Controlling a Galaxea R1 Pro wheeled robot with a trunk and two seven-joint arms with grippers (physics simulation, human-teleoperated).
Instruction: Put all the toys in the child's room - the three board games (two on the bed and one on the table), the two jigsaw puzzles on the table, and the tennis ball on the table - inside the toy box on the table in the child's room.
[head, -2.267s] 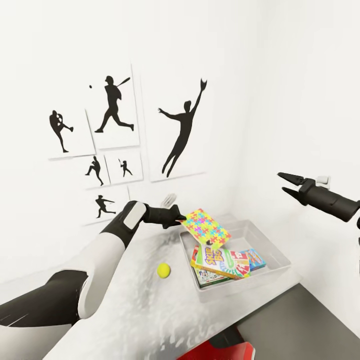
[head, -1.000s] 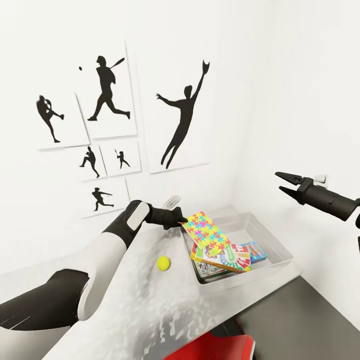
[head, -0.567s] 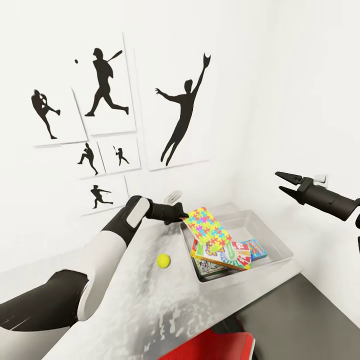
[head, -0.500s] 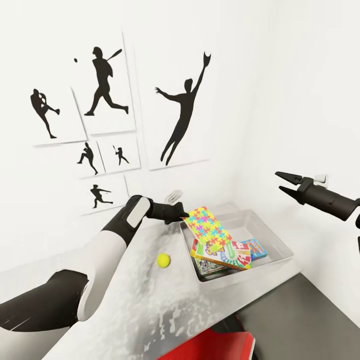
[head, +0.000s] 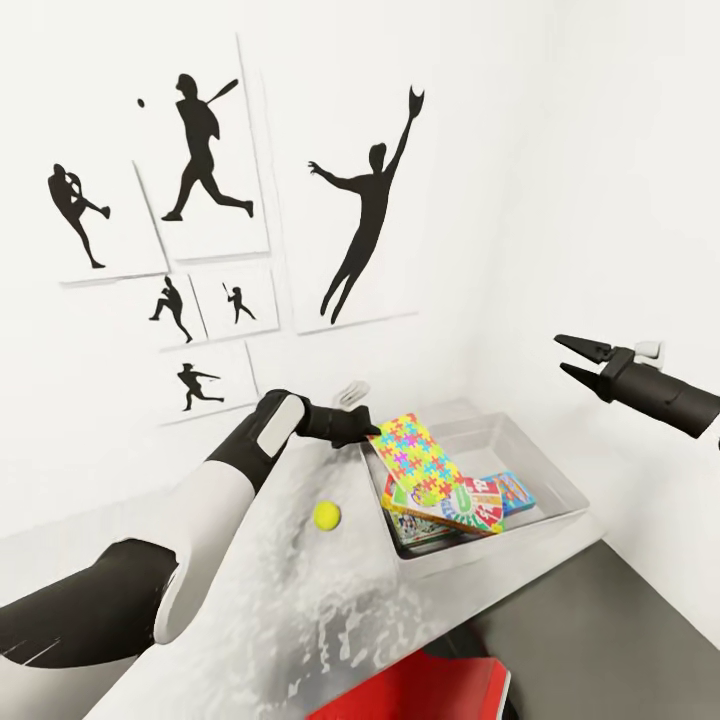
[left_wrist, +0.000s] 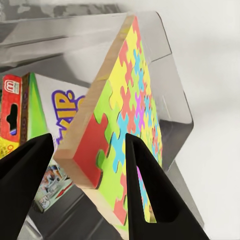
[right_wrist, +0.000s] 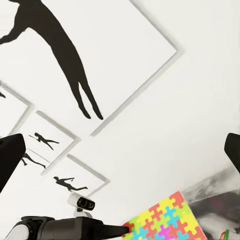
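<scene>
- On the table (head: 300, 600), toy box (head: 560, 500) sits against the wall corner; board games (head: 470, 505) lie stacked inside.
- Left gripper (head: 368, 436) clamps one edge of the puzzle (head: 420, 460), held tilted over the box's far-left corner; fingers (left_wrist: 145, 185) either side of the edge, lower corner resting on the games.
- Tennis ball (head: 325, 515) on the table, just beside the box, outside it.
- Right gripper (head: 572, 358) hangs well above the box, jaws parted, holding nothing.
- Baseball silhouette posters (head: 200, 220) on the wall behind.
- Red chair (head: 440, 690) at the table's front edge.
</scene>
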